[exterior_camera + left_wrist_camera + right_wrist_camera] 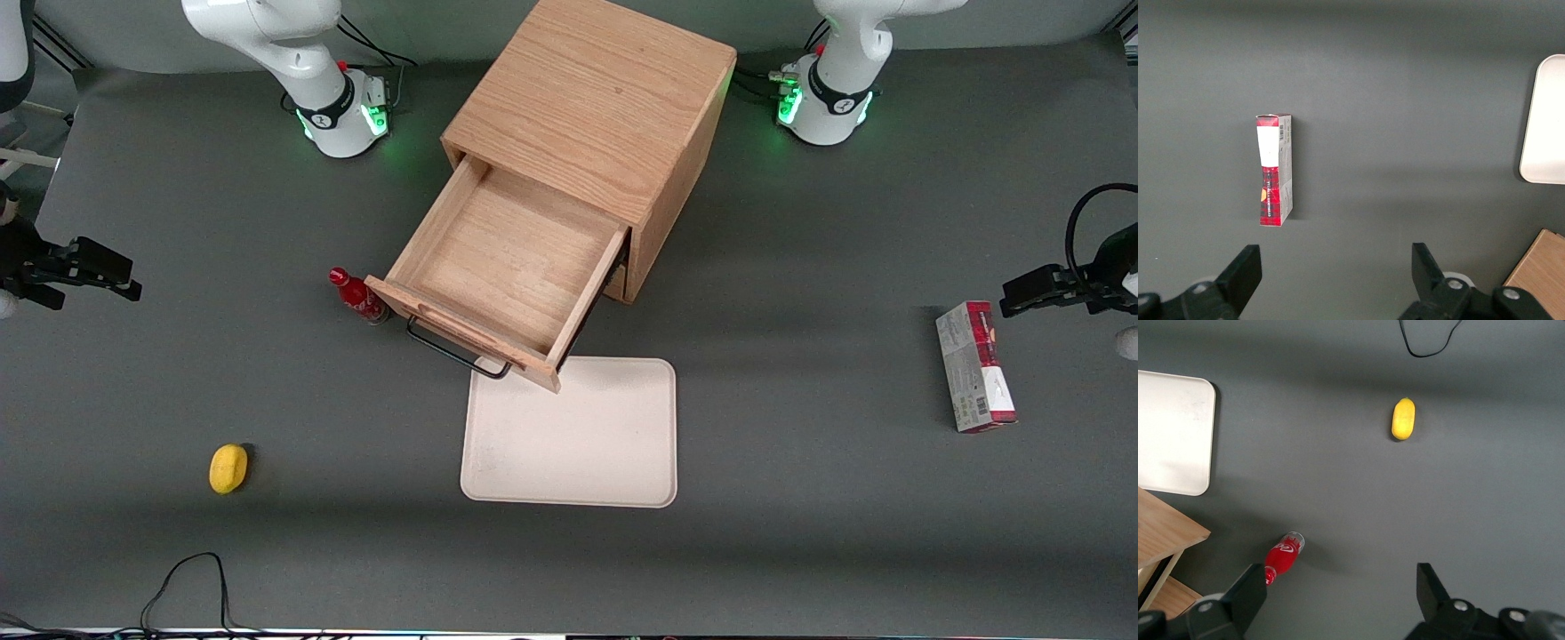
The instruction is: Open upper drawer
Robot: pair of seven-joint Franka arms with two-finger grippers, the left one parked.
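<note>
The upper drawer [516,258] of the light oak cabinet [596,98] stands pulled far out. Its shallow wood-grain tray is bare, and its thin black bar handle [455,352] faces the front camera. A corner of the drawer front also shows in the right wrist view [1165,532]. My gripper [124,276] hangs above the table toward the working arm's end, well apart from the drawer. It is open and empty [1339,585]. The lower drawer is hidden under the upper one.
A red bottle [358,298] [1283,557] stands beside the drawer front. A white tray [569,444] lies just nearer the camera than the handle. A yellow fruit [228,468] [1403,419] and a black cable [187,582] lie near the front edge. A red box [973,366] lies toward the parked arm's end.
</note>
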